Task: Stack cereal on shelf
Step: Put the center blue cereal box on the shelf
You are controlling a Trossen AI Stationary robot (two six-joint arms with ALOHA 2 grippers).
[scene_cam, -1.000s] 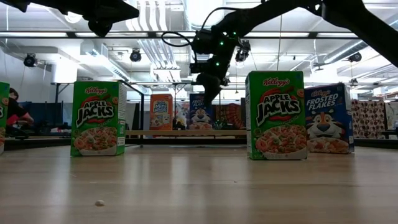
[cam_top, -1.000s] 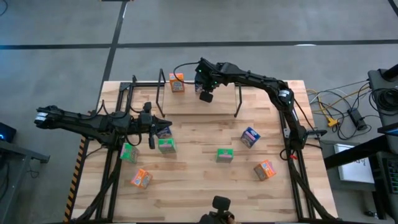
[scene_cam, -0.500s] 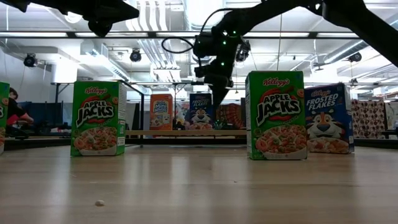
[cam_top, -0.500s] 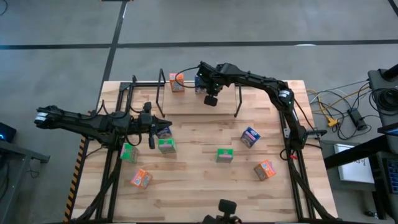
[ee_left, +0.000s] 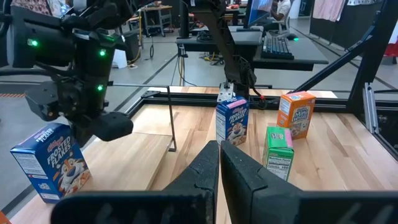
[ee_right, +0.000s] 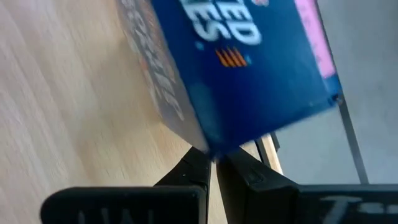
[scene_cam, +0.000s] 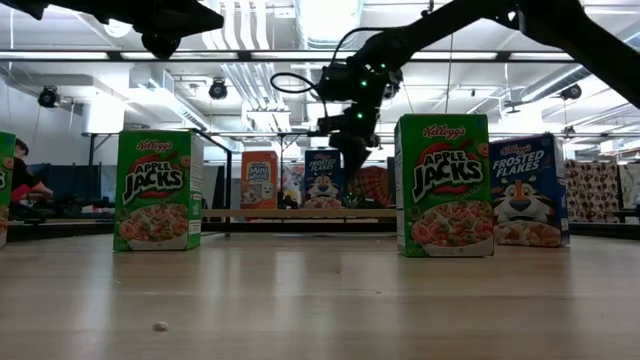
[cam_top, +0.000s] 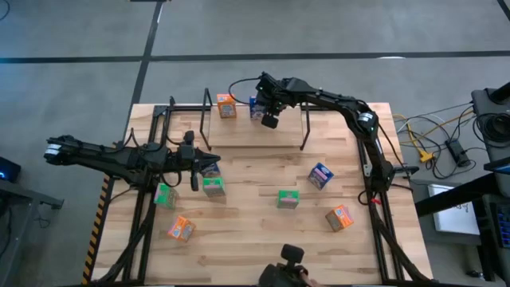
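A blue cereal box [cam_top: 256,106] stands at the table's far edge, between the upright hoops of the black rod shelf [cam_top: 303,131]. An orange cereal box [cam_top: 226,106] stands to its left. My right gripper [cam_top: 269,121] is shut and slants down at the blue box's right side [scene_cam: 322,180]. In the right wrist view the box [ee_right: 249,56] fills the picture just beyond the fingertips. My left gripper [cam_top: 209,167] hangs shut and holding nothing over the table's left half [ee_left: 219,144]. My right gripper's shut fingertips [ee_right: 199,163] stand at a lower corner of the blue box [ee_right: 210,144], slanting down from the table's right. The picture is blurred there, so I cannot tell whether they touch it. The box stands upright on its base.
Loose cereal boxes stand on the table: green [cam_top: 166,195], green [cam_top: 213,187], orange [cam_top: 181,229], green [cam_top: 287,198], blue [cam_top: 320,174] and orange [cam_top: 339,217]. A thin shelf rod [ee_right: 348,137] runs close behind the blue box.
My right gripper has moved a little toward the table's right edge, from in front of the blue box to its right side, and has sunk slightly. It has stayed shut. The blue box stands where it was.
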